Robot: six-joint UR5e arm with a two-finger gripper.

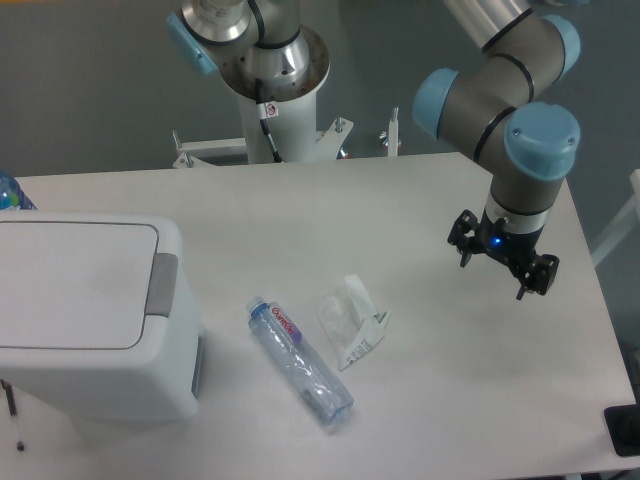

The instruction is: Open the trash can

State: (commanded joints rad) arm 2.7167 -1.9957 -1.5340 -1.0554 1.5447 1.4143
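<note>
Trash can (85,320): large white boxy bin, near-left part of the table (400,210), partly cut off by the left edge. Flat white lid down; grey push bar (163,283) along the lid's right edge, facing the table's middle. Task not begun.

Gripper (503,262): hangs over the table's right side, well apart from the bin, pointing down, touching nothing. Jaws spread and empty.

Clear plastic bottle (300,363): lies on its side just right of the bin, blue cap toward the back.

Crumpled clear wrapper (352,320): beside the bottle, between bin and gripper.

Step in hand, as judged: the approach to the push bar. Advice: travel left above the bottle and wrapper rather than through them; arrive over the middle of the grey bar; press straight down with a fingertip or with the fingers brought together, so the force lands on the bar and not the lid panel. Risk: an off-centre push may slide off the rounded edge or shove the bin.
</note>
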